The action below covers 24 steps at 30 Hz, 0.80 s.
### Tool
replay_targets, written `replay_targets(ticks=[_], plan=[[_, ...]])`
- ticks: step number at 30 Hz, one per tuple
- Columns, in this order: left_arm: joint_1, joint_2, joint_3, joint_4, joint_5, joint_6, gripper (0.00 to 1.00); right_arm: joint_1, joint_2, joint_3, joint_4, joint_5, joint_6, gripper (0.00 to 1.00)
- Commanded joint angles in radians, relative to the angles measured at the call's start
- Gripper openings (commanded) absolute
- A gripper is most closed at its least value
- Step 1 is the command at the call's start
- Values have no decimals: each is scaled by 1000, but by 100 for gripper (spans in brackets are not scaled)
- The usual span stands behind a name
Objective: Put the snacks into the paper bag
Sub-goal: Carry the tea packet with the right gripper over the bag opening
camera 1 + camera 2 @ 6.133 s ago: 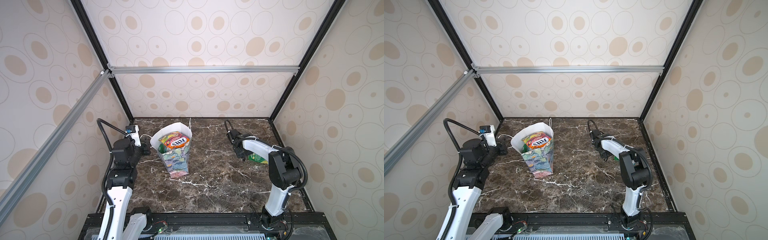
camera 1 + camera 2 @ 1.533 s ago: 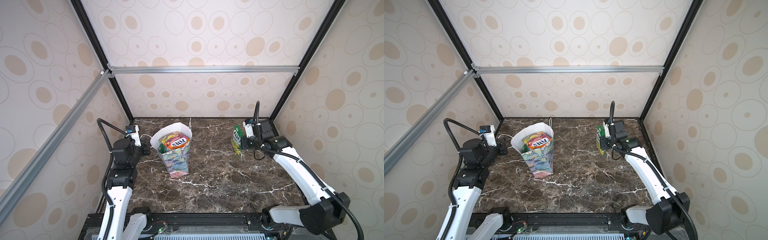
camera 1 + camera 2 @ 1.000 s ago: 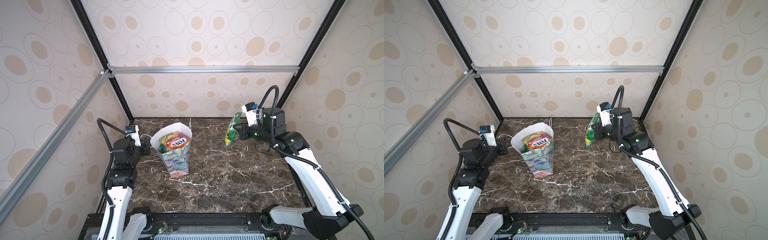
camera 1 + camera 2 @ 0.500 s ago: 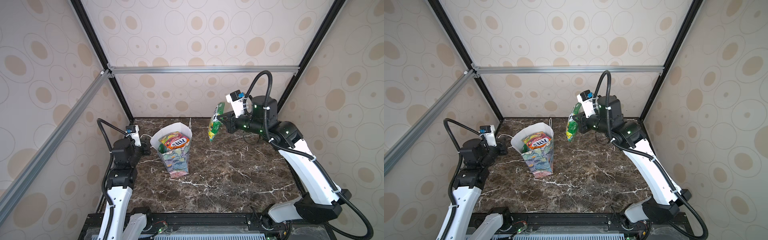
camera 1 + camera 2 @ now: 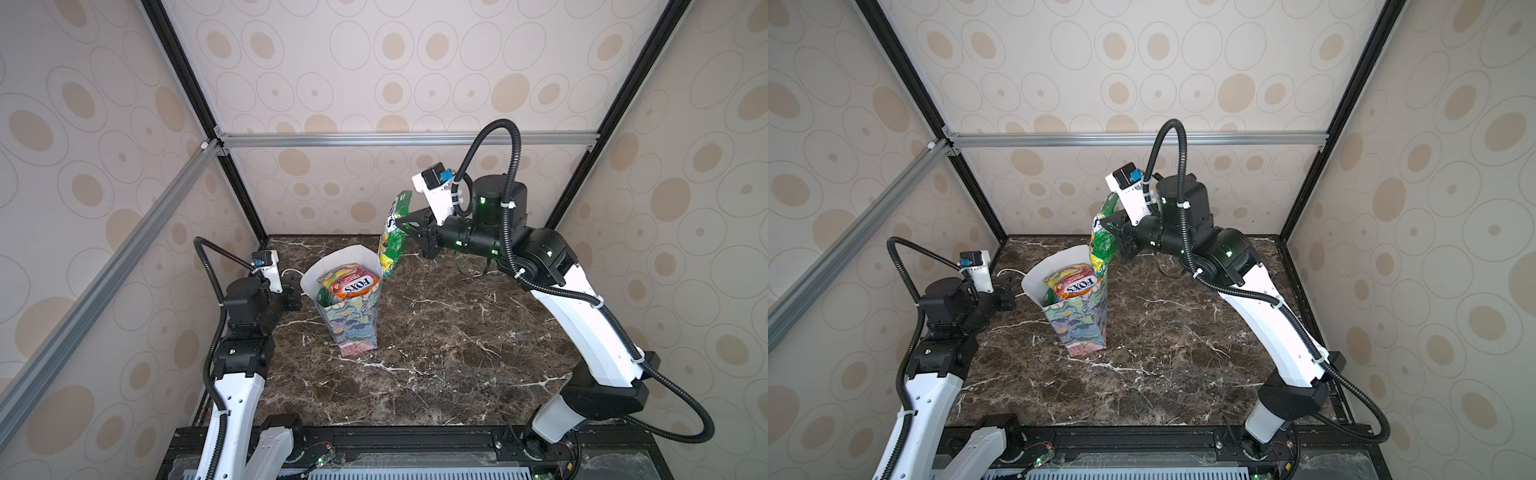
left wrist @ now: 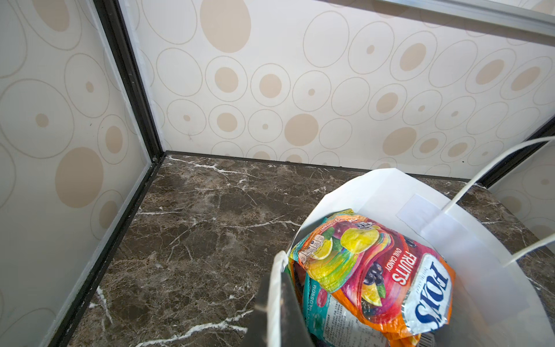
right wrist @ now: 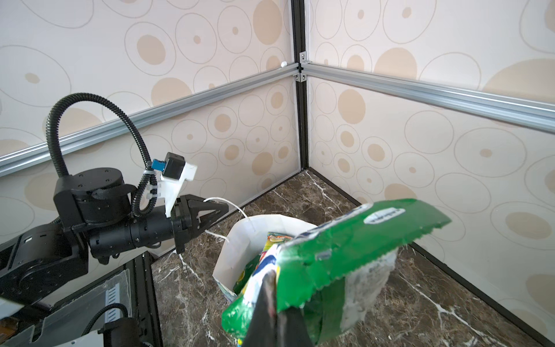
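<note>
The floral paper bag (image 5: 353,328) (image 5: 1077,326) stands upright at mid-left of the marble table. My left gripper (image 5: 299,293) (image 6: 277,300) is shut on the bag's left white rim (image 6: 387,186). Inside the bag lie snacks, with an orange FOX'S fruits packet (image 5: 351,284) (image 5: 1073,283) (image 6: 378,270) on top and a teal packet (image 6: 318,312) under it. My right gripper (image 5: 401,224) (image 5: 1106,227) (image 7: 274,300) is shut on a green snack packet (image 5: 392,239) (image 5: 1102,243) (image 7: 345,249). That packet hangs in the air above the bag's far right rim.
White cord handles (image 6: 480,177) stick out of the bag. Patterned walls and black frame posts (image 5: 245,199) close in the dark marble table (image 5: 436,353). In the right wrist view the left arm (image 7: 105,222) reaches to the bag (image 7: 240,240).
My right arm has lifted and swung left, carrying the green packet from the right of the table to above the bag's right rim. The left arm and the bag have not moved.
</note>
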State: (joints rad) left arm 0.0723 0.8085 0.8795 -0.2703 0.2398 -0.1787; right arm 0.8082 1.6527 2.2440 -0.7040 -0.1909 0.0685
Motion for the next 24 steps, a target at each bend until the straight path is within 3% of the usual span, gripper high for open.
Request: replay_targets(ticks=[1,12,24], plan=[[6,-19,10,20,11,7,0,24,12,47,25,17,-21,0],[6,-17,11,20,13,7,0,102,152,218,20,-32,-35,0],[6,-14,9,22,17,6,0,111,346,343,-17,-34,-13,0]])
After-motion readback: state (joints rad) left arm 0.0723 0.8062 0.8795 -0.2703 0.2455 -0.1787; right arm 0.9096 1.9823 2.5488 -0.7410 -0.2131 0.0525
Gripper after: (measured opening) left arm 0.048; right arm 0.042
